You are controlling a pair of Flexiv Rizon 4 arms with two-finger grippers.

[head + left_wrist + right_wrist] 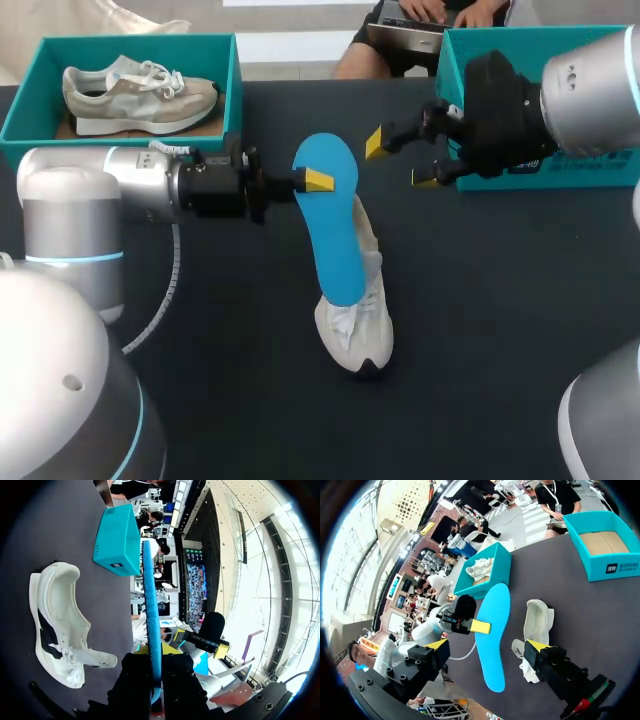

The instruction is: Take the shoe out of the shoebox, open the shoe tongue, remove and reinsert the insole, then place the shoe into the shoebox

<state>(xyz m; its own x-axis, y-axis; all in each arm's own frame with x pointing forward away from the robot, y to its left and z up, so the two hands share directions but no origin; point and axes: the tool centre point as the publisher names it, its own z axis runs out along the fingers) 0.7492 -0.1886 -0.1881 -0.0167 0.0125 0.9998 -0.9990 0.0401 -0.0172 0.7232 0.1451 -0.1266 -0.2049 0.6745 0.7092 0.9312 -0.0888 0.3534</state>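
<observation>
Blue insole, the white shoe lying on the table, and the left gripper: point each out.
blue insole [331, 220]: head view, middle of its flat blue face.
white shoe [362, 335]: head view, on its upper beside the laces.
left gripper [316, 181]: head view, at the yellow tip on the insole's edge.

The left arm [120, 185] comes in from the left with its wrist level over the table. The left gripper [312, 181] points toward the middle, both fingers pinched on the blue insole [333, 235], one on each face. The right arm [590, 90] reaches in from the far right. The right gripper [400, 160] faces the left one, its fingers spread wide.
</observation>
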